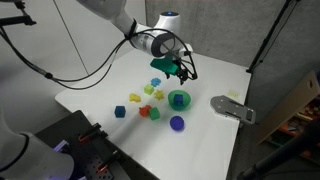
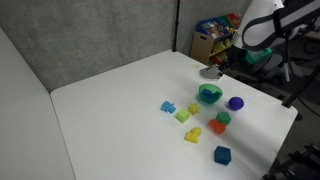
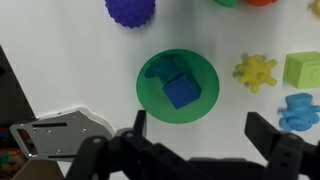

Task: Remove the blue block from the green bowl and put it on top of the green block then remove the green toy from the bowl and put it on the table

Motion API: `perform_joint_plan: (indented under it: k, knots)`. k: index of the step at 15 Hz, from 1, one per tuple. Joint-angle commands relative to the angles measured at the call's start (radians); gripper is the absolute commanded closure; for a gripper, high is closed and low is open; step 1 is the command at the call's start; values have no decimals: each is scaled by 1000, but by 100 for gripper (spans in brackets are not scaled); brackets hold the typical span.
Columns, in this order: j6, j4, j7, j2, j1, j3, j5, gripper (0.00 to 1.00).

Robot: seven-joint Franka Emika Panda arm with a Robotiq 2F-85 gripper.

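Two dark fingers [image 3: 140, 128] of the robot's gripper [image 3: 200, 130] fill the bottom edge of the wrist view. They are spread wide apart and hold nothing.

From left to right in that view, a flat grey metal bracket [image 3: 55, 140] lies on the white counter [image 3: 80, 60] at lower left, partly behind one finger. Higher up, at the top edge, is a purple spiky ball [image 3: 130, 10], cut off by the frame. In the middle is the green bowl [image 3: 150, 95], round and bright, in line with the gap between the fingers. Inside it, near the centre, rests the blue block [image 3: 182, 93], a small dark blue cube. The green toy [image 3: 168, 67] lies against the cube's upper-left side, and its shape is hard to make out against the bowl's own green. To the right of the bowl, and apart from it, lies a yellow spiky toy [image 3: 256, 72]. A yellow-green block [image 3: 303, 68] follows at the right edge, with a cyan piece [image 3: 298, 110] below it.

In both exterior views the gripper hangs in the air above the bowl, clear of it.

From left to right in an exterior view, a second dark blue cube [image 1: 120, 112] stands alone on the counter, well apart from the bowl. Next come a yellow block [image 1: 135, 98] and a red block [image 1: 143, 111], with the green block [image 1: 154, 114] just beside the red one. Then comes the bowl, with the purple ball near it on the camera's side. The bracket lies furthest right.
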Motion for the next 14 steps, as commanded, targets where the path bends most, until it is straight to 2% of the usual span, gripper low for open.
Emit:
perform_joint_plan:
  k: [1, 9, 14]
  knots:
    - [50, 100, -101, 121, -43, 32, 11, 0]
    - [201, 205, -202, 335, -86, 80, -12, 0]
    - [233, 286, -260, 436, -103, 100, -29, 0]
